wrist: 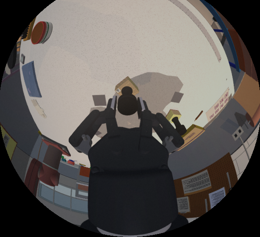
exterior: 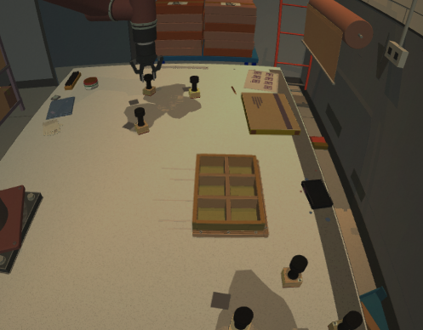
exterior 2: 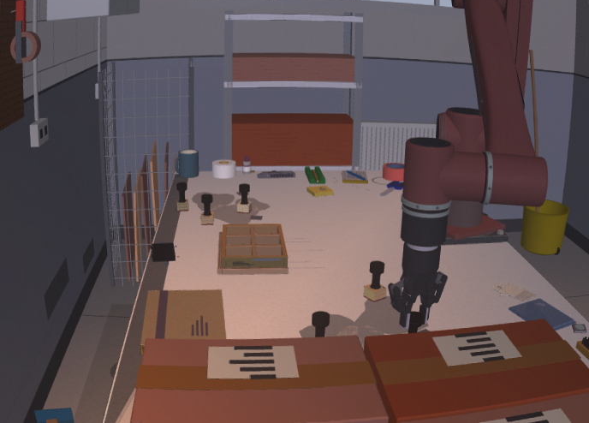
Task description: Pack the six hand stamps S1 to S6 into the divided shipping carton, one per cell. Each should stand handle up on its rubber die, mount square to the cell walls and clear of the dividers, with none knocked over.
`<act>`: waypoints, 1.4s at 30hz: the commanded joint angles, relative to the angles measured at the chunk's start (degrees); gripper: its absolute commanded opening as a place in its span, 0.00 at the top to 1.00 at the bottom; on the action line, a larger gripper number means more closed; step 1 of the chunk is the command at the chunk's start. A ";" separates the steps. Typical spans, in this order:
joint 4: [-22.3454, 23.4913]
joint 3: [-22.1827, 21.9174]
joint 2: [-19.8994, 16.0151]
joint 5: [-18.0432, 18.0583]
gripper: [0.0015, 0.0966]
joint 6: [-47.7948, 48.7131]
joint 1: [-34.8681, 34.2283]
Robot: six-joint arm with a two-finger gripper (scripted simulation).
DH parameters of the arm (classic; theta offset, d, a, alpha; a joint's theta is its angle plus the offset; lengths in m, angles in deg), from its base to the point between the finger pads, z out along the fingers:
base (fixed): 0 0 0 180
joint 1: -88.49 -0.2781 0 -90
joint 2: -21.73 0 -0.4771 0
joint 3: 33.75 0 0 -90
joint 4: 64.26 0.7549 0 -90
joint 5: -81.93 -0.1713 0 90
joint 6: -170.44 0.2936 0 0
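A hand stamp (exterior: 149, 84) (wrist: 126, 98) with a black knob handle and a pale wooden mount stands upright at the far end of the table, and my gripper (exterior: 147, 75) (exterior 2: 415, 314) (wrist: 127, 103) is lowered around its handle, still open and holding nothing. Two more stamps stand nearby (exterior: 140, 120) (exterior: 194, 86). Three others stand at the near end (exterior: 294, 271) (exterior: 242, 318) (exterior: 349, 320). The divided carton (exterior: 228, 193) (exterior 2: 253, 247) sits mid-table with all six cells empty.
Stacked brown boxes (exterior: 205, 26) stand behind the far table edge. A flat cardboard sheet (exterior: 269, 113) lies right of the stamps, an ink tin (exterior: 90, 83) and a blue pad (exterior: 61, 107) to the left. The arm's base (exterior: 7, 225) occupies the left edge.
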 commanded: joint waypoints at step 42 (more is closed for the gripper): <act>-0.02 0.05 0.04 0.00 0.79 0.00 0.00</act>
